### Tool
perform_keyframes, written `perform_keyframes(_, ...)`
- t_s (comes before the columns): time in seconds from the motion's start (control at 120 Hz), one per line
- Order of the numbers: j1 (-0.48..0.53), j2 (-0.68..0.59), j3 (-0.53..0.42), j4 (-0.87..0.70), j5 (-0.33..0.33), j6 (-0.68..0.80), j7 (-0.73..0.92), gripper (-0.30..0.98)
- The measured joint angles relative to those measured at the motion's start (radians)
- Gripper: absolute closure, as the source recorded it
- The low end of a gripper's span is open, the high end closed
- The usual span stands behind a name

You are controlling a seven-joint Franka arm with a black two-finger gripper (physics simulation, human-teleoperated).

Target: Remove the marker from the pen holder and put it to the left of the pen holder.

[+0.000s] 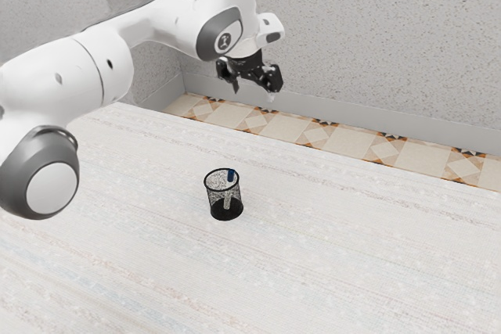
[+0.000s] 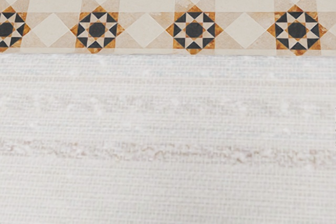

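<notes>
Speckled grey wall (image 1: 352, 37), one, with a plain grey skirting board (image 1: 313, 109) along its foot. Tiled floor (image 1: 348, 140), one strip, lay between skirting and table: cream and beige, with star medallions in black, white and orange and pale diamonds set between them. Tabletop (image 1: 352, 256), one, was off-white, its surface streaked with faint bands of grey, blue and reddish brown; the wrist view took in its straight edge and a row of the medallions beyond.

Pen holder (image 1: 211, 197), one, round, black, of open mesh with a dark rim and dark base, stood upright on the tabletop. Marker (image 1: 231, 175), one, blue at its upper end and pale below, stood inside the pen holder, leaning slightly, its blue end up at the rim.

Robot arm (image 1: 168, 21), one, white with grey joint covers, reached in from the exterior view's left. Gripper (image 1: 254, 95), one, black, two-fingered, hung in the air well apart from the pen holder, its fingers spread, with nothing between them.
</notes>
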Motion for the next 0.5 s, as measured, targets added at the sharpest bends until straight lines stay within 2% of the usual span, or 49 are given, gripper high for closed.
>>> perform_keyframes(0.083, -0.008, 0.013, -0.001, -0.038, -0.008, 0.035, -0.086, 0.00)
perform_keyframes(0.2, -0.005, -0.003, 0.026, -0.130, -0.138, 0.070, -0.187, 0.00)
perform_keyframes(0.342, -0.006, -0.004, 0.076, -0.197, -0.266, 0.094, -0.287, 0.00)
perform_keyframes(0.5, -0.006, -0.025, 0.107, -0.256, -0.358, 0.092, -0.374, 0.00)
